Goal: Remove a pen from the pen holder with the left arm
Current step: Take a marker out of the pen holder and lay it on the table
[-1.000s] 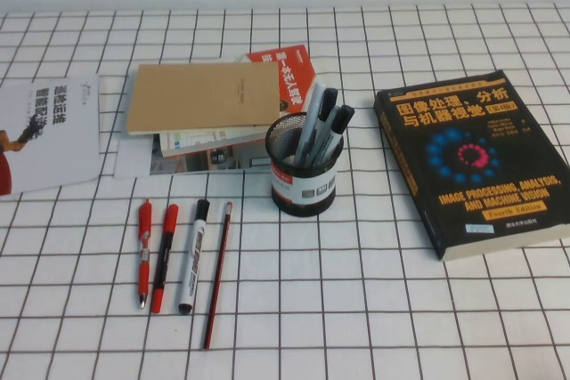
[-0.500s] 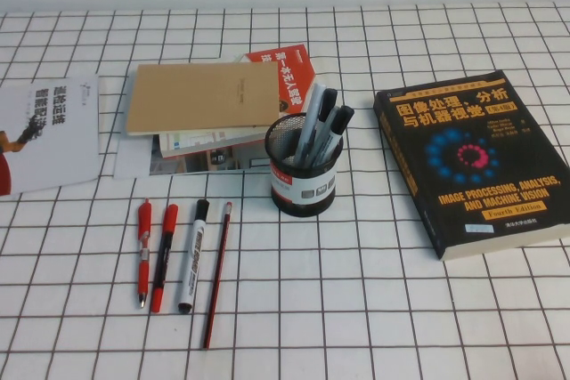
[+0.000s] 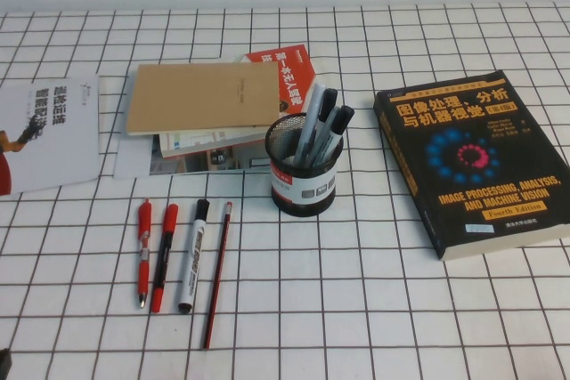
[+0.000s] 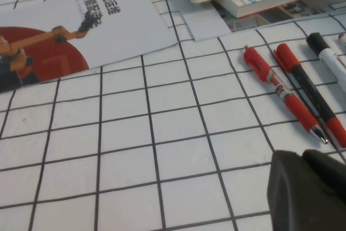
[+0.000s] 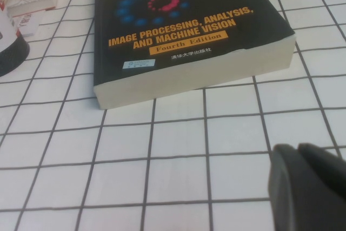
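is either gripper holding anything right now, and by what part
Nothing is held. The left gripper, shut and empty, sits near the red pens; the right gripper hovers by the black book with nothing in it.

On your checked tablecloth [image 3: 356,291], a black textbook [image 3: 472,162] lay at right, a tan notebook [image 3: 203,97] topped a red book [image 3: 289,64] beside a white leaflet [image 3: 44,131], and a red ballpoint [image 3: 143,251], red-and-black pen [image 3: 164,255], marker [image 3: 193,257] and red pencil [image 3: 218,275] lay side by side.

We are seeing pens [image 3: 322,124] standing in the pen holder [image 3: 303,186] mid-table, stacked books [image 3: 205,100] lying behind-left, a thick book [image 3: 472,157] right, loose pens [image 3: 191,260] front-left; left gripper [image 4: 304,158] near those, right gripper [image 5: 298,150] before the thick book.
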Controlling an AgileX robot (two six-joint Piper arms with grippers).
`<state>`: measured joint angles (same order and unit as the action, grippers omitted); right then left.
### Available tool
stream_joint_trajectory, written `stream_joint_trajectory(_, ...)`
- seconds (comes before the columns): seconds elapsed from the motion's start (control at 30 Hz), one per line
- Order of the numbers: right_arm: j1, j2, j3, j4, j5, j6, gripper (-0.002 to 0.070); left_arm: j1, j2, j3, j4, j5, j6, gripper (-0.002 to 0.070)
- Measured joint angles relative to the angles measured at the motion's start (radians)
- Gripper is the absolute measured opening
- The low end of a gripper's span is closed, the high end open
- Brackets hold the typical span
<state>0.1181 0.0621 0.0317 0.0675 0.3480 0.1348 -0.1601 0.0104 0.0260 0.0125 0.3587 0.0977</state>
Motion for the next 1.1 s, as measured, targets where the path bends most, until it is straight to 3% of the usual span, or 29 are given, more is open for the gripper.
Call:
stream_joint_trajectory(0.3,0.0,0.0,0.0,0.0,0.0,0.0,-0.0016,0.093,-0.021,0.0,-0.046,0.012,0.005,-0.0001)
stream_joint_trajectory(1.1,0.0,0.0,0.0,0.0,0.0,0.0,-0.0016,0.095,-0.021,0.0,-0.048,0.014,0.007,-0.0002)
